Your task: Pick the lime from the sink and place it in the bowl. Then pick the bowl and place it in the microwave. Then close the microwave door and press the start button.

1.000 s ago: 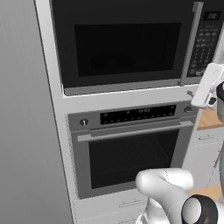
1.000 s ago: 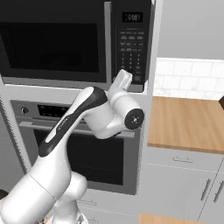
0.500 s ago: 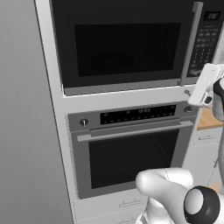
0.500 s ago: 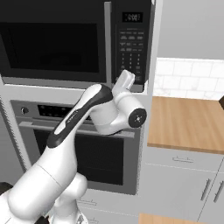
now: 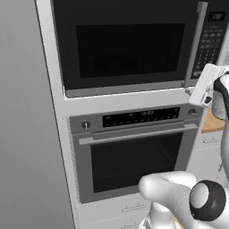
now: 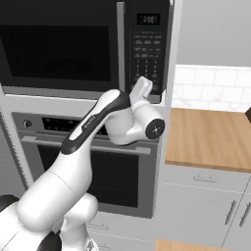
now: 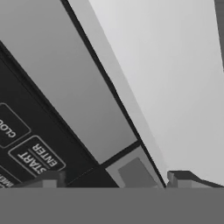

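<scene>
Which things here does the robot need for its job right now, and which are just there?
For the job:
- big black built-in microwave, door shut
- its tall black door with the silver handle
- white-outlined START/ENTER button on the dark keypad
- two-finger gripper, jaws apart, near the button

Just there:
- silver wall oven with glass window
- wooden counter
- white tiled wall

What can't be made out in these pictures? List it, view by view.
- Bowl and lime: the shut microwave door has a dark window in both base views; nothing inside can be told.
- Fingers: cut off by the hand view's bottom edge; contact with the START/ENTER button cannot be told.
- Keypad labels: too small in the base views.
</scene>
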{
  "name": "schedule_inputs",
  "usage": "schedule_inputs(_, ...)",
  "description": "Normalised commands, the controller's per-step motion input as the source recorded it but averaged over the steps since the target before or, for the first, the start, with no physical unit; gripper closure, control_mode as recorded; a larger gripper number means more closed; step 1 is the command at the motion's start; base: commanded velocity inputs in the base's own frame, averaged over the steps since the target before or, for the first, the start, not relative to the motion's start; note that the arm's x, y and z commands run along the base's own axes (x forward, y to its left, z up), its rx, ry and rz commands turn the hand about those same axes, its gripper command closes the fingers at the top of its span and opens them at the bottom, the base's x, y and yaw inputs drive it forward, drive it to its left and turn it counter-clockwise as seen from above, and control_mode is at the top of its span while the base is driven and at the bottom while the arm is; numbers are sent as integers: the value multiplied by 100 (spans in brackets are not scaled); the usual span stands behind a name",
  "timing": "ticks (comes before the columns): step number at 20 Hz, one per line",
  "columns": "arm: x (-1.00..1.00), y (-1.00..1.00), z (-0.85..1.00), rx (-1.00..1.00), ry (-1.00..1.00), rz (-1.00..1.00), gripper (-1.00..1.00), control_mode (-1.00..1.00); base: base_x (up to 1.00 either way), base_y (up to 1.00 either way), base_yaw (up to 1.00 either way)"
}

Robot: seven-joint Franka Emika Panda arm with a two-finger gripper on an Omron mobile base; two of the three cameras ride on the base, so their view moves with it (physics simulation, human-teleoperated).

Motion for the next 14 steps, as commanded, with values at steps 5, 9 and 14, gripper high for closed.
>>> schedule_inputs(5, 21, -8, -3, 0, 0, 0, -100, -100, 0, 0, 0)
schedule_inputs(9, 24, -9, -8, 0, 0, 0, -100, -100, 0, 0, 0)
schedule_inputs(14, 3, -1, -2, 0, -1, 0, -100, -100, 0, 0, 0)
